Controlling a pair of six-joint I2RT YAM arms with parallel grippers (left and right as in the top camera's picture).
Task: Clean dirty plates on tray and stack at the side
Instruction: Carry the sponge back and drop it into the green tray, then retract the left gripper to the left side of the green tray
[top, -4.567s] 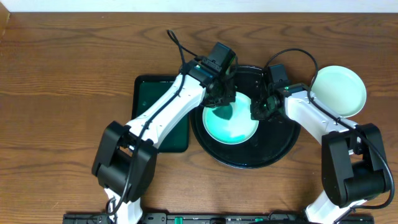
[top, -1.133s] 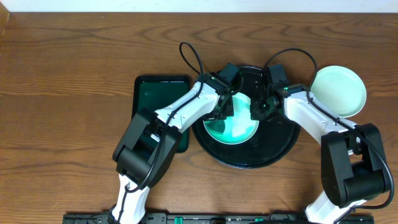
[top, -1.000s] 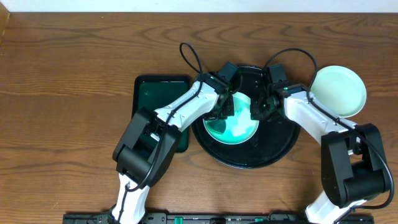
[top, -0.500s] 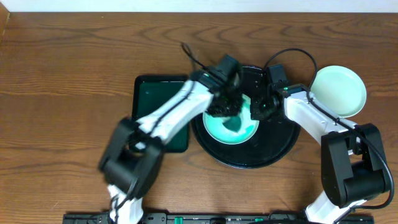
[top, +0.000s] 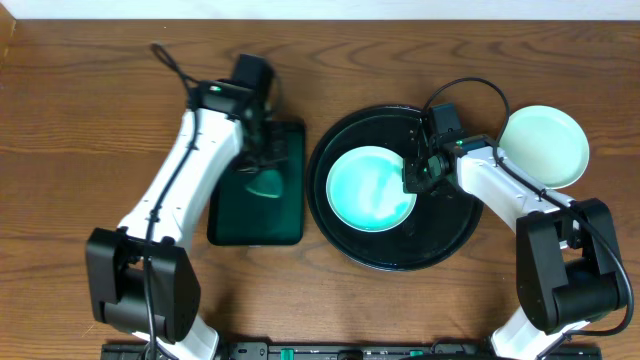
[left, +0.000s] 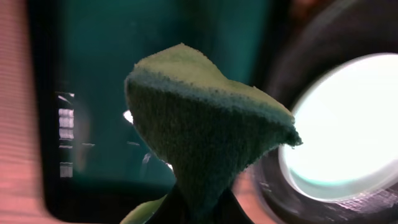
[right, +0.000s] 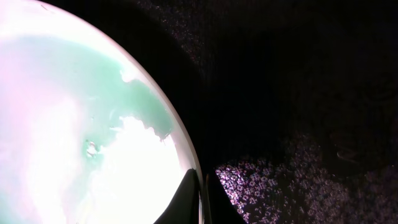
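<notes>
So the black tray (top: 345, 243) sits mid-table with one plate (top: 371, 188) lying flat in it, pushed a bit toward the tray's 9 o'clock side. The right gripper (top: 412, 176) is pinched tight onto that plate's rim at the plate's 3 o'clock edge. In the right wrist view the fingertips (right: 189, 186) straddle the white lip, with the glossy, speckled tray floor just beside them. Same view shows a pale teal-green film across the plate's surface near the rim.

A second plate (top: 543, 146) sits off the tray on the table (top: 100, 100), at roughly 2 o'clock from the tray. It might be a stack of more than one, honestly can't tell from overhead.

The left gripper (top: 260, 165) is over at 9 o'clock from the black tray, above the green tray (top: 238, 218). It's clamped on a sponge (top: 264, 184), squeezed so the free end flares out into a wedge. The left wrist view shows it hanging over the green tray's floor, with the plate off at 3 o'clock.
</notes>
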